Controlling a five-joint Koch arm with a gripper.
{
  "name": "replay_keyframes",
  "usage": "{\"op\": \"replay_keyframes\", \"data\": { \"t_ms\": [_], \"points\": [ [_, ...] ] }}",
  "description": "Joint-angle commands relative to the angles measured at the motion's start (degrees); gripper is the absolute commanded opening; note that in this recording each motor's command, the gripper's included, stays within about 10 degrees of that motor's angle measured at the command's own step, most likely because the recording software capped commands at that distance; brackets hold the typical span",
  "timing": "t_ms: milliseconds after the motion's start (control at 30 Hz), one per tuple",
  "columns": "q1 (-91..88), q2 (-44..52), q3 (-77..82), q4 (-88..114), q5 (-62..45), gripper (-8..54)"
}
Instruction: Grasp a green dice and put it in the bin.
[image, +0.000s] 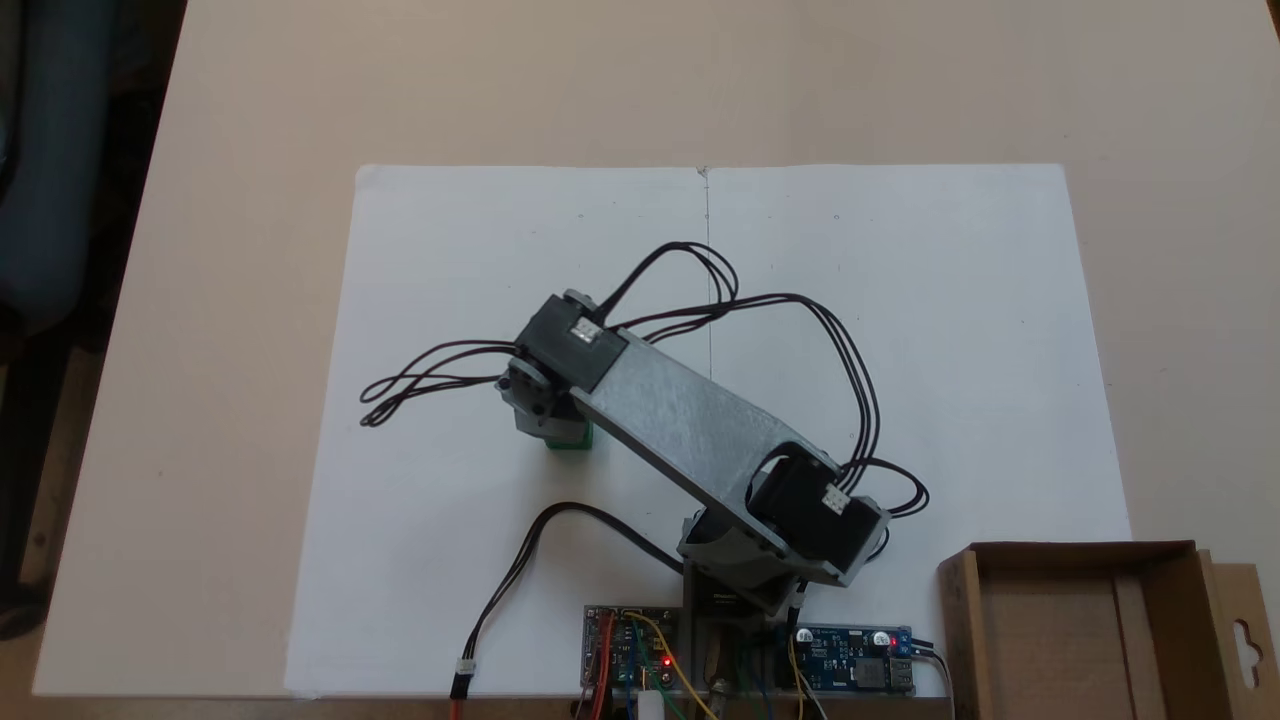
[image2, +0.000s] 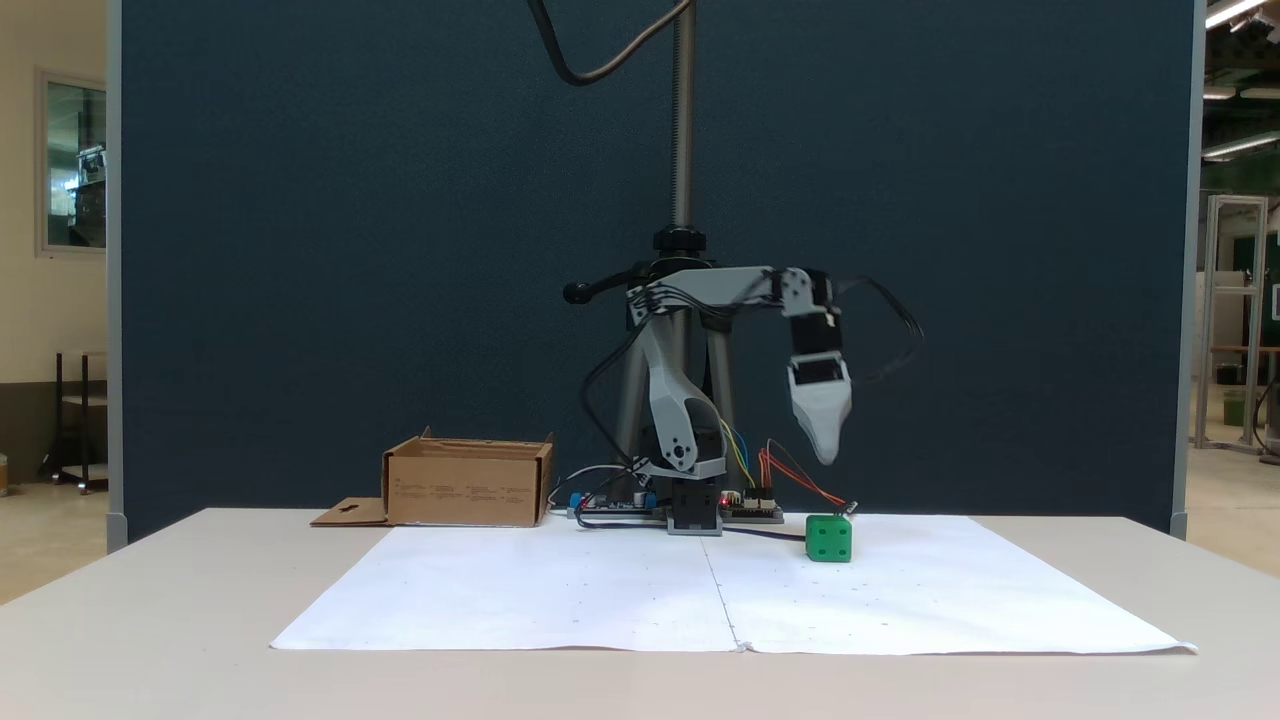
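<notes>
Although the gripper (image2: 826, 452) hangs in plain sight in the fixed view from table level, its jaws line up one behind the other there, tapering to a single pale tip, so whether they are apart or together cannot be told. The green dice (image2: 829, 538) sits on the white paper sheet (image2: 560, 590) directly below that tip, with a clear gap of air between them; two of its faces show, with dark pips on the front one. In the fixed view from above, the wrist and its black servo cover the fingertips altogether, and the green dice (image: 570, 439) appears just as a thin green sliver poking out from under the gripper (image: 545, 415) body. The bin (image2: 468, 483), a brown cardboard box, stands well away from the gripper, on the far side of the arm's base, left of it in the table-level view. From above, the bin (image: 1160, 552) is cut off by the lower picture edge, its flap with the hanger hole partly out of frame at the right. Circuit boards (image: 628, 655) beside the base are partly hidden by wires, and their details are too small to read.
</notes>
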Motion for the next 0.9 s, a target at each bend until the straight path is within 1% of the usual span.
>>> {"op": "replay_keyframes", "data": {
  "t_ms": [0, 233, 533, 867],
  "points": [
    [-1.14, -1.05, -1.67, -2.72, 3.52, 42.4],
    [-4.83, -3.08, -1.49, -3.25, 3.25, 42.4],
    [-4.39, -3.25, 0.09, -4.92, 2.46, 42.4],
    [-3.08, 0.62, 5.27, -8.17, 1.49, 42.2]
  ]
}}
